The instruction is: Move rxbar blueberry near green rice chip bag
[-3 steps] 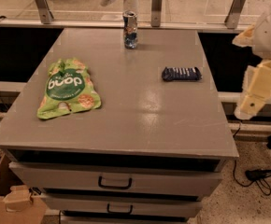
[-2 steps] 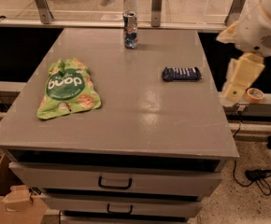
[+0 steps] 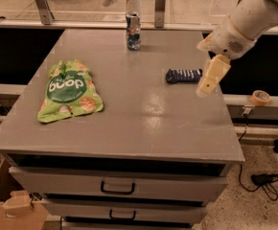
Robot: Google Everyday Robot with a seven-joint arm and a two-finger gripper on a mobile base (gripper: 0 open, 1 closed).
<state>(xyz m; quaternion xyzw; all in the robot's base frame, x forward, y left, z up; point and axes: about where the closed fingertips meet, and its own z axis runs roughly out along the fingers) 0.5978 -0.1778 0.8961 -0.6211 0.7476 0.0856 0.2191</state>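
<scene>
The rxbar blueberry point(image 3: 183, 75) is a small dark navy bar lying flat on the right part of the grey table top point(image 3: 144, 114). The green rice chip bag point(image 3: 70, 90) lies flat on the left part, far from the bar. My gripper point(image 3: 206, 86) hangs from the cream arm point(image 3: 247, 20) that comes in from the upper right. It points down over the table's right edge, just right of the bar and a little nearer the front, and it holds nothing.
A blue-and-silver drink can point(image 3: 133, 30) stands upright at the back of the table. A roll of tape point(image 3: 260, 97) lies on a ledge to the right. Drawers point(image 3: 116, 188) sit under the top; a cardboard box point(image 3: 9, 207) and cables point(image 3: 268, 181) lie on the floor.
My arm has swung left and down from beyond the table's right side, bringing the gripper over the right edge next to the bar. The bar, bag and can have not moved.
</scene>
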